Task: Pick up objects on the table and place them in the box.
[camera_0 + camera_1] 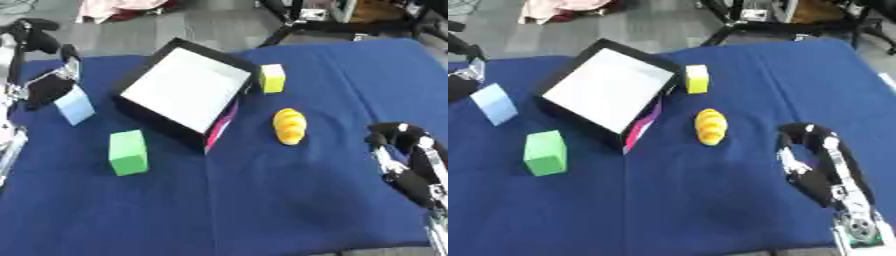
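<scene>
Inspecting the blue cloth-covered surface (262, 200), I am finding the task barely begun. The black-walled box with a white floor (185, 87) is sitting tilted at the far centre, and nothing is showing inside it. Four objects are lying outside it. A light blue block (75, 106) is standing to the left of the box, with my left robot hand (45, 90) hovering above the cloth near it; those fingers are not touching or gripping the block. A green block (129, 152) is resting nearer to me, left of centre. A yellow-green cube (272, 78) is sitting against the box's right corner. A yellow ridged object, rounded like a toy fruit (290, 126), is lying apart, to the right of the box. A pink strip (222, 126) is showing along the box's near wall; I cannot identify it.

My right robot hand (808, 150) is hanging at the lower right with its fingers curled, holding nothing and well apart from every object.

I am judging all four objects as remaining to be placed.
</scene>
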`<act>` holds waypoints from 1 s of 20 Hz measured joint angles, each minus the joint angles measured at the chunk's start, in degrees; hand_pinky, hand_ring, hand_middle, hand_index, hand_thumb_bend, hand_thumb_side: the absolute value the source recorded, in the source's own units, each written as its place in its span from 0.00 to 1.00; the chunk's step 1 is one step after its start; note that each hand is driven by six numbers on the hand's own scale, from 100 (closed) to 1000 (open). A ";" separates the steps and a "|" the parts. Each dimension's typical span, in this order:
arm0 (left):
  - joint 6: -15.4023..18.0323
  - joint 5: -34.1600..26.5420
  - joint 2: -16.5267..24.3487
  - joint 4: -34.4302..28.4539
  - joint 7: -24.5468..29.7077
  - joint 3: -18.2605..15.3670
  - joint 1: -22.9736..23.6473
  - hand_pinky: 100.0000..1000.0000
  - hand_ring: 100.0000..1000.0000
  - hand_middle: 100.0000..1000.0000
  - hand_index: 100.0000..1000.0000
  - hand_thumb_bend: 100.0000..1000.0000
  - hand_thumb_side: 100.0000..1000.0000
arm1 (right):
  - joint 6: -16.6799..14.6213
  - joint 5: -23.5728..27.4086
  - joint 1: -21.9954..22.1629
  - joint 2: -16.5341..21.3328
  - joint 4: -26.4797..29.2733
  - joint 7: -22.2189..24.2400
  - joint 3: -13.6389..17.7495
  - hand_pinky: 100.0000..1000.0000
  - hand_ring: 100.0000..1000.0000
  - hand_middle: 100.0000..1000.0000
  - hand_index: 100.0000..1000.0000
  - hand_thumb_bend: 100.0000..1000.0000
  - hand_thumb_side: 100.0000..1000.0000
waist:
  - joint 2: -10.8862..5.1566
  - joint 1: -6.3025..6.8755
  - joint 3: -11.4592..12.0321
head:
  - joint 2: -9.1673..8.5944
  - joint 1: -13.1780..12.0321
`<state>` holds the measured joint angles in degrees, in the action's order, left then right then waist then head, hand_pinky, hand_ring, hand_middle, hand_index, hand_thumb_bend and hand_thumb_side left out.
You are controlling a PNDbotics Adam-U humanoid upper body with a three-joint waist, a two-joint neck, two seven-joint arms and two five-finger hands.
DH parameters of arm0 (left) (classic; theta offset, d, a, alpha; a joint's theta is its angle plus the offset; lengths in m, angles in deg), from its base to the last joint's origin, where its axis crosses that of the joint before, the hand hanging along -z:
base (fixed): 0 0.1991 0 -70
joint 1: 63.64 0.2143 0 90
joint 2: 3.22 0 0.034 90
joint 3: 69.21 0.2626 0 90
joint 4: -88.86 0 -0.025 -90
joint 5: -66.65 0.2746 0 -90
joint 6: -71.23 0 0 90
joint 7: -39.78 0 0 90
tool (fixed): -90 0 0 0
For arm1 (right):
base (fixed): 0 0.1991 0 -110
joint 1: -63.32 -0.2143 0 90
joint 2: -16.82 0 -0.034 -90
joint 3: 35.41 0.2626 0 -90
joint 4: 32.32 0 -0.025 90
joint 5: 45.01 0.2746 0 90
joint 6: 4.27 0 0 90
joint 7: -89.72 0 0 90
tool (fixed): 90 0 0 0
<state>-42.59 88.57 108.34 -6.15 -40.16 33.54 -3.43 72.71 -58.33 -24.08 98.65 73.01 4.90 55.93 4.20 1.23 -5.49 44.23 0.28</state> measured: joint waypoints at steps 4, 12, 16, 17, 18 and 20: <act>1.79 8.50 2.42 10.82 20.64 4.95 -8.64 0.86 0.73 0.74 0.91 0.38 0.04 | 0.10 0.00 0.21 0.25 -0.28 0.16 -0.12 0.68 0.59 0.48 0.64 0.00 0.40 | -0.23 0.08 -0.36 | 0.00 -0.21; 9.00 30.31 -4.38 32.18 35.40 4.55 -19.42 0.85 0.73 0.73 0.90 0.26 0.00 | 0.05 -0.01 0.51 0.37 -0.39 0.28 -0.29 0.68 0.59 0.48 0.64 0.00 0.40 | -0.24 0.08 -0.53 | 0.00 -0.19; 9.38 37.76 -8.05 39.85 32.17 1.31 -21.45 0.85 0.72 0.72 0.90 0.23 0.00 | 0.04 -0.01 0.51 0.37 -0.50 0.29 -0.29 0.68 0.59 0.48 0.64 0.00 0.40 | -0.24 0.08 -0.75 | 0.00 -0.19; 9.11 39.10 -8.81 41.34 30.91 0.53 -21.74 0.85 0.72 0.72 0.90 0.24 0.01 | 0.04 -0.01 0.51 0.37 -0.55 0.29 -0.29 0.68 0.59 0.48 0.64 0.00 0.40 | -0.24 0.08 -0.75 | 0.00 -0.19; 8.75 40.36 -9.45 42.73 29.63 -0.24 -22.02 0.85 0.73 0.73 0.90 0.28 0.03 | 0.04 -0.01 0.51 0.37 -0.58 0.29 -0.29 0.68 0.59 0.48 0.64 0.00 0.40 | -0.24 0.08 -0.76 | 0.00 -0.19; 7.96 42.26 -10.50 45.12 27.25 -1.51 -22.47 0.86 0.73 0.74 0.91 0.34 0.06 | 0.04 -0.01 0.51 0.36 -0.60 0.30 -0.29 0.68 0.59 0.48 0.64 0.00 0.40 | -0.24 0.08 -0.78 | 0.00 -0.19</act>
<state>-34.62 130.83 97.84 38.97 -12.91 32.03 -25.91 72.75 -58.34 -23.58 99.01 72.41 5.20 55.64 3.96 1.32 -6.27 44.23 0.09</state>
